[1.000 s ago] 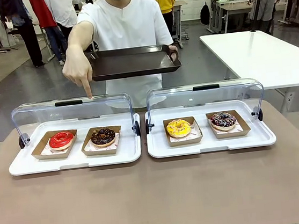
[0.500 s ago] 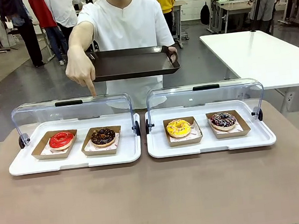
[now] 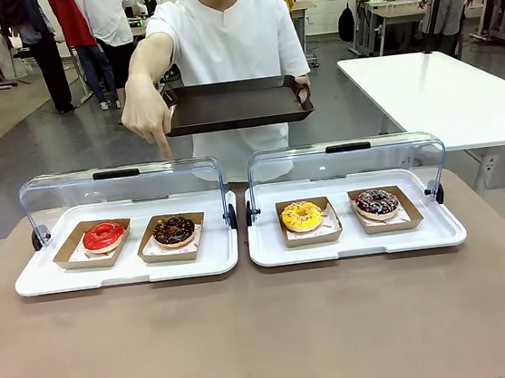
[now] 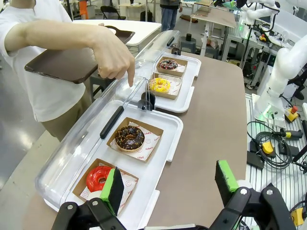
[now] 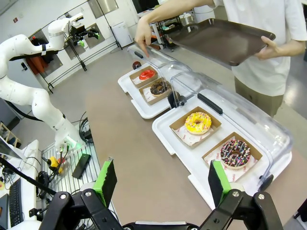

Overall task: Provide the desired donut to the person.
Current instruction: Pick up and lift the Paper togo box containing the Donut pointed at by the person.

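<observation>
Both of your pincers stand wide apart with nothing between the green pads. The left gripper (image 4: 170,183) hangs high over the table (image 3: 269,333) edge by the red donut (image 3: 103,234), and the right gripper (image 5: 161,182) is poised above the table on the near side of the right case (image 3: 360,248). Across from you the person (image 3: 232,45) stretches one arm forward and down. The pointing hand (image 3: 147,119) is curled with the index finger straight down, its tip just above the raised clear lid (image 3: 124,181) of the left case (image 3: 125,275). In the front view that finger lines up with the chocolate donut (image 3: 174,229), which sits in its cardboard holder beside the red one. The other hand (image 3: 303,87) grips the end of a dark brown tray (image 3: 239,108), held level at chest height. The yellow donut (image 3: 302,215) and the sprinkled donut (image 3: 377,201) lie in the right case.
</observation>
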Robot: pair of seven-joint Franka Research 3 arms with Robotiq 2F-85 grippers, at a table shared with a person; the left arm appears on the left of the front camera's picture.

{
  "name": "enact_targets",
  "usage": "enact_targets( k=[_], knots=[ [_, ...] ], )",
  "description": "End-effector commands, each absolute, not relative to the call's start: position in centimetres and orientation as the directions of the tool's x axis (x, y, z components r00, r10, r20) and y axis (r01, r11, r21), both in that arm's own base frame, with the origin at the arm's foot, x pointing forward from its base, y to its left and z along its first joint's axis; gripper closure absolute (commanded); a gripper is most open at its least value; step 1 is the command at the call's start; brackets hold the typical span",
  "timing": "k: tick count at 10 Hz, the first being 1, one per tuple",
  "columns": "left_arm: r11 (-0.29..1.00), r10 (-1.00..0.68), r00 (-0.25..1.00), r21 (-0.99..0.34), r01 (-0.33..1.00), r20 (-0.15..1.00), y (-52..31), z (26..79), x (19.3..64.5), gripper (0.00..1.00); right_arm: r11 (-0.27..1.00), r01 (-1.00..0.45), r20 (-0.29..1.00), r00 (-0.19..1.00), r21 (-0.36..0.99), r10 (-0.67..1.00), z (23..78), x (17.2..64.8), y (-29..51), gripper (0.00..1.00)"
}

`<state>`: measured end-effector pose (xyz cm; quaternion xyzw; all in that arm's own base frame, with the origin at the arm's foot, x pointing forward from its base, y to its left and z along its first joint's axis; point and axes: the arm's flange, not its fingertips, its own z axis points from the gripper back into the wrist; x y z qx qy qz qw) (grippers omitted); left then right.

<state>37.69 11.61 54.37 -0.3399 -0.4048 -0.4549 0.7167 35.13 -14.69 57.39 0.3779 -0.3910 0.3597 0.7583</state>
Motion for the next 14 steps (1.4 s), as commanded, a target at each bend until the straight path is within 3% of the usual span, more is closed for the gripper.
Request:
enact_targets(
  k=[1,3,5,8,9,14],
  knots=[
    [0.355,-0.377,0.258,-0.119,0.927,0.89,11.6,54.4,37.7,0.0,0.447,-0.846,0.873,0.426,0.291,0.238,57.3,35.2,-14.7,0.0],
    [0.346,-0.575,0.247,-0.042,0.937,0.78,8.1,55.0,38.5,0.0,0.447,-0.846,0.873,0.426,0.291,0.238,57.3,35.2,-14.7,0.0],
    [0.277,-0.785,0.189,0.061,0.959,0.589,1.7,54.2,39.3,0.0,0.447,-0.846,0.873,0.426,0.291,0.238,57.3,35.2,-14.7,0.0],
    [0.061,-0.953,-0.006,0.213,0.975,0.302,-7.2,49.6,40.8,0.0,0.447,-0.846,0.873,0.426,0.291,0.238,57.3,35.2,-14.7,0.0],
    [-0.04,-0.974,-0.083,0.199,0.979,0.212,-9.7,47.4,41.5,0.0,0.447,-0.846,0.873,0.426,0.291,0.238,57.3,35.2,-14.7,0.0],
    [-0.092,-0.99,-0.106,0.138,0.986,0.091,-16.3,40.6,45.1,0.0,0.447,-0.846,0.873,0.426,0.291,0.238,57.3,35.2,-14.7,0.0]
  ],
)
